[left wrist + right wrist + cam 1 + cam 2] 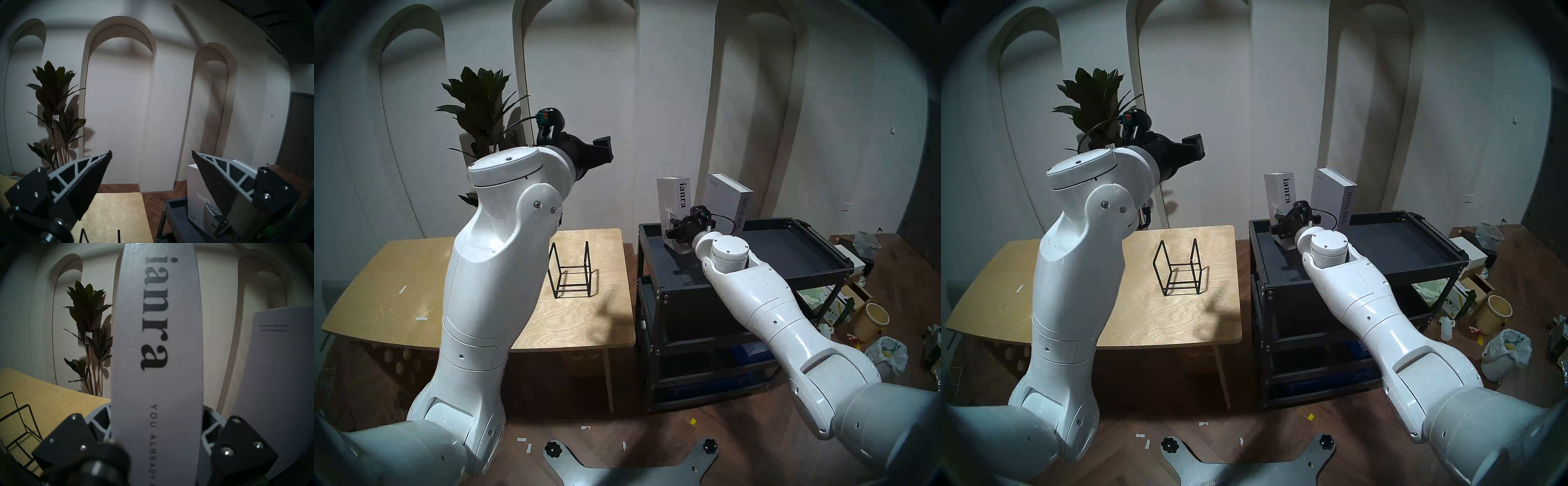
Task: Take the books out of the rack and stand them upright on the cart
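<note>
Right gripper [674, 234] clamps the "ianra" book [674, 203] just above the cart [789, 244], centre-right; left gripper [151, 153] spread, empty, upper centre; rack [572, 271] alone on table [398, 288].

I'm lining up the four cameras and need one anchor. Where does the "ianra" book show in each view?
Head stereo left: "ianra" book right of centre, just above the cart, right gripper clamped on it.
Head stereo right: same spot, slightly further left.
Left wrist: lower right, partly behind the finger.
Right wrist: fills the centre.
Shared landmark: the potted plant.
</note>
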